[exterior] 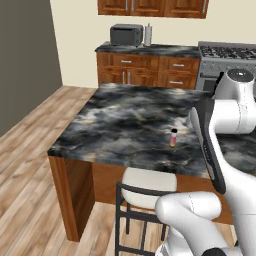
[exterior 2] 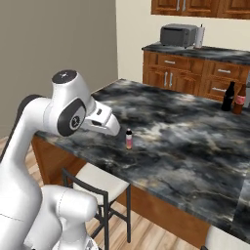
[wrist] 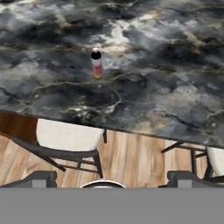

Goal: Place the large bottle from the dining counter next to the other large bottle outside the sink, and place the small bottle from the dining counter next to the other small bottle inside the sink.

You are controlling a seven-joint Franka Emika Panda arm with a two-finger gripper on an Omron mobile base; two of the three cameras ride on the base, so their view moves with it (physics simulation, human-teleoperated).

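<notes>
The tiny pinkish-orange bottle with a dark cap stands upright near the front edge of the black-and-white marbled stone bench, ahead of and left of centre between the jaws, which stand wide apart and empty, well short of it.

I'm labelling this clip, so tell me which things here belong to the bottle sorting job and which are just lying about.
Job:
small bottle, upright on the dining counter
black large bottle, at the counter's far side
brown large bottle, beside it
end effector, open, holding nothing

Lying about:
toaster oven
stool
stove
</notes>
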